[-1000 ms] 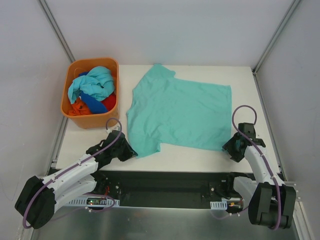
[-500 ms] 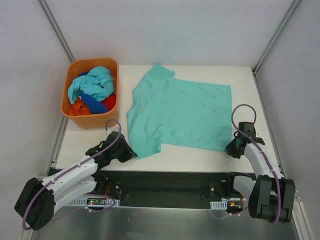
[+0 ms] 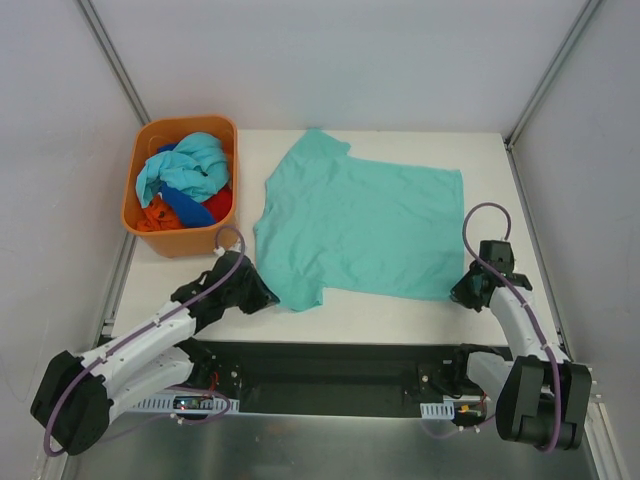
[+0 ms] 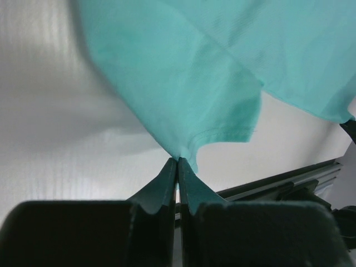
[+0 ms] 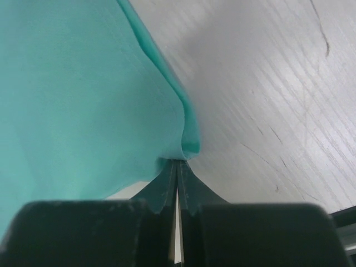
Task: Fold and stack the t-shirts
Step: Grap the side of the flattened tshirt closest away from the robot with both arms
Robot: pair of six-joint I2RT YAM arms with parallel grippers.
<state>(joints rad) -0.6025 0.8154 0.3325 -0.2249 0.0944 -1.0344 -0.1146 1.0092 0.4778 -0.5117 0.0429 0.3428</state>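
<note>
Cloth: teal t-shirt (image 3: 360,225) was judged light, limp, not fragile.
Left gripper (image 4: 178,162): was clamped on near sleeve corner.
Right gripper (image 5: 177,164): was clamped on near hem corner.
Hold: corners were judged suitable.

Robotics lab test cell. Plain white panel walls (image 3: 350,60) on three sides, aluminium frame struts (image 3: 112,55) in corners, white tabletop (image 3: 380,315), left robot arm (image 3: 150,335) and right robot arm (image 3: 522,320) bolted to black mounting rail (image 3: 330,365).
</note>
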